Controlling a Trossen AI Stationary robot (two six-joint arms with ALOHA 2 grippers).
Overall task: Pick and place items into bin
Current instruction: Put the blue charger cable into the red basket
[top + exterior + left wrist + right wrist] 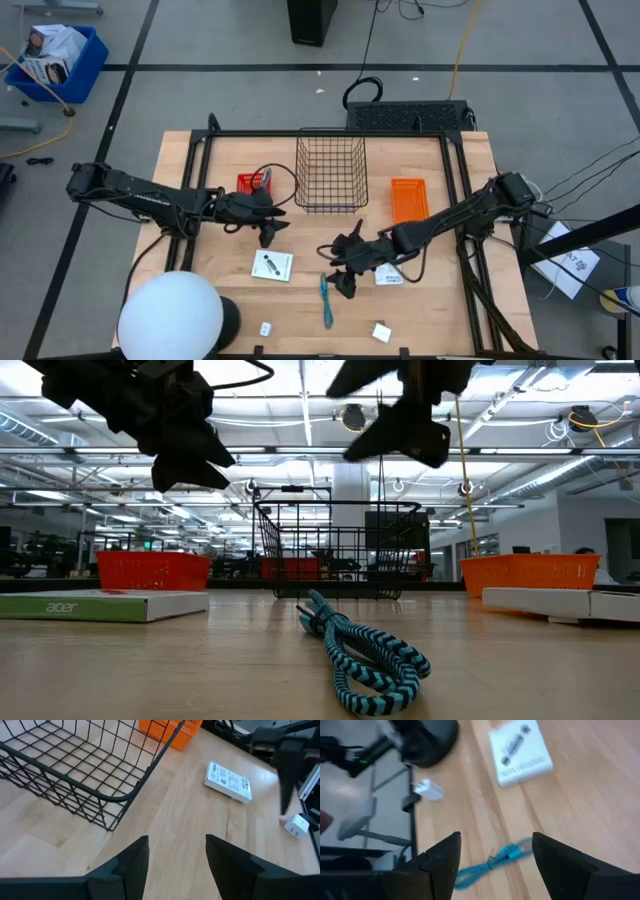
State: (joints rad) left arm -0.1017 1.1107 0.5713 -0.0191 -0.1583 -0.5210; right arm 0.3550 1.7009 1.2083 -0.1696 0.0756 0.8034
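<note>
A teal braided cord (326, 300) lies coiled on the table near its near edge and shows close up in the low view (365, 655). One flat white box (271, 265) lies left of it. Another (390, 275) lies partly under my right arm. Two tiny white blocks (266, 328) (381, 332) sit by the near edge. No thin grey strip shows. My right gripper (343, 280) hovers open high above the cord (495, 862). My left gripper (270, 232) hovers open over bare wood in front of the black wire basket (330, 170).
An orange bin (409, 200) stands right of the basket and a small red bin (253, 183) left of it. A white dome lamp on a dark base (170, 315) fills the near-left corner. A black frame (190, 180) runs around the table's edges.
</note>
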